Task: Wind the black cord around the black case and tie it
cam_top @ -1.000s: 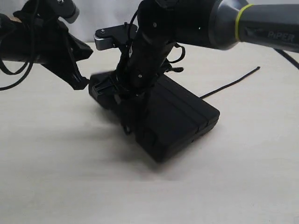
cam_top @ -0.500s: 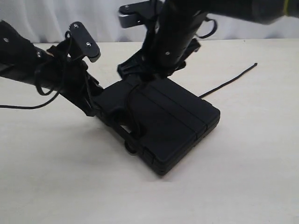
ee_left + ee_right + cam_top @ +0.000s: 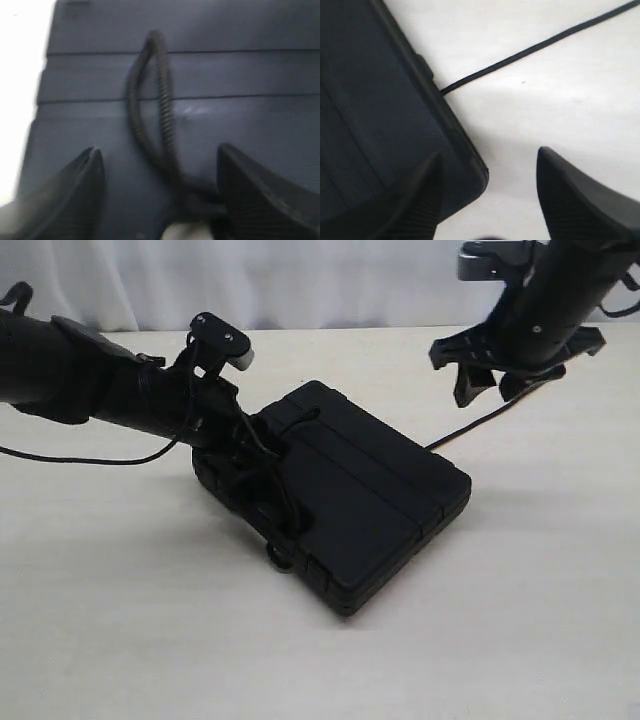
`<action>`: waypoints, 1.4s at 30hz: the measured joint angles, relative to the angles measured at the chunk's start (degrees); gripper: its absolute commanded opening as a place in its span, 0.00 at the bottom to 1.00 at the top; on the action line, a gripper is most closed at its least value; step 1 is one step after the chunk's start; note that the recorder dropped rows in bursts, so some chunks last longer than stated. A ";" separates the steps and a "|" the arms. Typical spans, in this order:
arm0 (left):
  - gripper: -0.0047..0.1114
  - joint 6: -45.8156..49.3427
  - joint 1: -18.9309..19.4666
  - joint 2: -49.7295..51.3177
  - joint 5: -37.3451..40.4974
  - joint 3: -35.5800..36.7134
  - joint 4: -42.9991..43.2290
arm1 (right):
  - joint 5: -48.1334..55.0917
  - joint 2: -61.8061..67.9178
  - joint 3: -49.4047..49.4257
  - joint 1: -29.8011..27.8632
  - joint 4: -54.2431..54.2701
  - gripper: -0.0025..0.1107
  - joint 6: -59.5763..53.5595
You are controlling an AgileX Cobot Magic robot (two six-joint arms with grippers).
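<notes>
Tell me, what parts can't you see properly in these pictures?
Whether the black cord is tied: exterior view, the left tool and its arm cover the handle end of the black case.
The cord's loop base: left wrist view, blurred and cut by the edge.
The cord's far tip: exterior view, behind the right tool.

Exterior view: we note bright, even light, apparently from overhead. The surface (image 3: pixel 500 640) reads pale cream without glare, and the black case (image 3: pixel 380 490) throws only a soft, diffuse shadow along its near edges. Its matte lid swallows most detail.

Left wrist view — soft and blurred throughout, with a bluish cast on the case. The black cord (image 3: pixel 162 110) shows its braid only faintly, and the strip of surface beside the case is blown white.

Right wrist view: we see the right claw (image 3: pixel 490 152) out of focus up close, and the surface is near-white.
</notes>
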 measured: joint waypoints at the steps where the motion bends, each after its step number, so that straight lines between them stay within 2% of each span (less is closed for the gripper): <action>1: 0.48 6.65 0.00 0.84 3.52 0.00 -5.02 | -1.73 0.00 1.27 -3.77 3.84 0.49 -1.95; 2: 0.37 9.43 0.00 1.09 5.09 0.00 -6.51 | -2.52 0.00 1.71 -5.44 5.53 0.49 -3.15; 3: 0.33 13.29 0.00 1.60 7.56 0.00 -8.70 | -3.61 0.00 2.30 -8.03 7.53 0.49 -4.35; 4: 0.25 14.20 0.00 1.87 7.92 0.00 -9.13 | -4.11 0.00 2.55 -9.22 8.05 0.49 -4.62; 5: 0.22 15.80 0.00 2.53 7.19 0.00 -9.66 | -4.51 0.00 2.65 -10.82 8.50 0.49 -4.85; 8: 0.04 18.11 0.00 3.84 6.40 0.00 -10.07 | -5.22 0.00 2.65 -11.73 9.13 0.49 -5.12; 11: 0.04 26.25 0.00 4.06 12.62 0.00 -17.23 | -5.47 0.86 2.65 -11.73 11.92 0.49 -7.35; 14: 0.04 30.30 0.00 4.10 17.37 -1.33 -19.99 | -5.47 2.25 2.65 -11.73 12.43 0.49 -8.03; 20: 0.06 30.46 -3.10 4.19 15.62 -5.16 -21.24 | -6.13 5.15 2.65 -11.73 12.43 0.49 -8.55; 22: 0.13 30.46 -4.75 4.19 12.11 -5.38 -21.24 | -6.66 5.70 2.65 -11.73 12.43 0.49 -8.55; 25: 0.32 30.46 -6.51 4.31 7.81 -5.38 -21.24 | -7.16 6.51 2.65 -11.73 12.43 0.49 -8.55; 28: 0.52 30.46 -6.86 4.79 7.09 -5.41 -21.24 | -7.63 6.63 2.65 -11.73 12.43 0.49 -8.55; 30: 0.58 30.46 -7.12 4.93 6.71 -5.41 -21.24 | -7.64 6.63 2.65 -11.73 12.43 0.49 -8.55; 34: 0.58 30.46 -7.20 5.01 4.76 -5.41 -21.28 | -7.64 6.63 2.65 -11.73 12.43 0.49 -8.55; 37: 0.57 30.46 -7.33 5.01 -0.51 -5.41 -21.28 | -7.64 6.63 2.65 -11.73 12.43 0.49 -8.55; 40: 0.46 30.46 -7.33 5.01 -4.92 -5.41 -21.36 | -7.64 6.63 2.65 -11.73 12.43 0.49 -8.55; 42: 0.36 30.46 -7.23 5.01 -3.18 -5.41 -21.50 | -7.64 6.63 2.65 -11.73 12.43 0.49 -8.55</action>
